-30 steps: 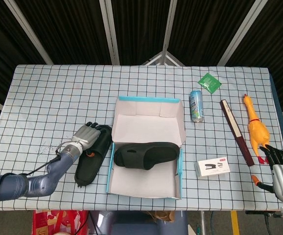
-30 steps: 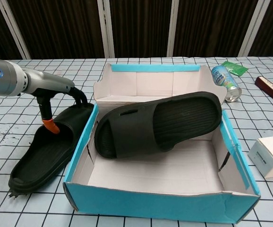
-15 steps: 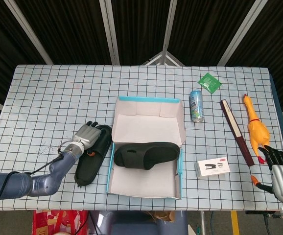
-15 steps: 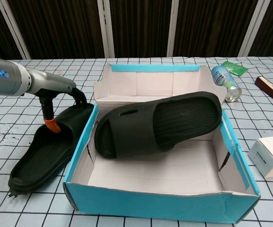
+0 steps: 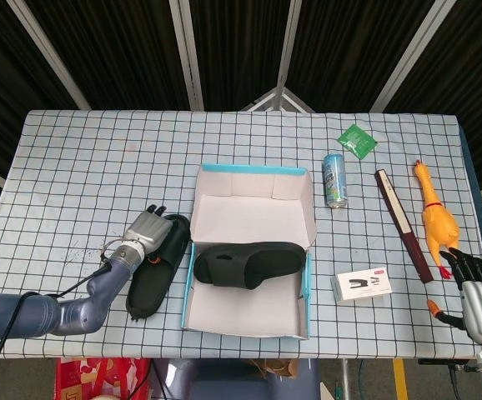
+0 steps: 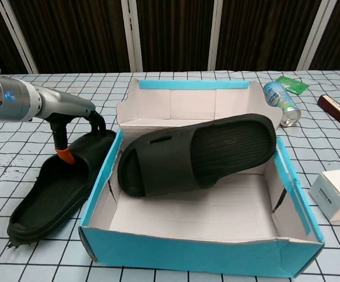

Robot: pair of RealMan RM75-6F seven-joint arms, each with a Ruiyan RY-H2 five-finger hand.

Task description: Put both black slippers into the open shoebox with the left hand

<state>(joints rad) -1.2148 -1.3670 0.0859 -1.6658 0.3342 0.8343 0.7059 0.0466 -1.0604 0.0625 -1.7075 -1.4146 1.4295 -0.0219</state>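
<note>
One black slipper (image 5: 249,263) lies across the inside of the open blue-edged shoebox (image 5: 252,317); it also fills the box's middle in the chest view (image 6: 199,154). The second black slipper (image 5: 152,268) lies on the table just left of the box, its heel toward the front edge (image 6: 49,191). My left hand (image 5: 146,230) grips this slipper at its far end, fingers (image 6: 98,122) hooked over the rim and the orange-tipped thumb down on the sole. My right hand (image 5: 475,292) rests at the table's front right corner, fingers apart, holding nothing.
Right of the box are a blue can (image 5: 334,180), a green packet (image 5: 357,140), a long dark bar (image 5: 403,224), a yellow rubber chicken (image 5: 434,217) and a small white carton (image 5: 363,285). The box's left wall (image 6: 102,185) stands against the outer slipper.
The left hand has drawn the outer slipper slightly left and toward the table's front edge. The slipper in the box and the right hand have stayed put.
</note>
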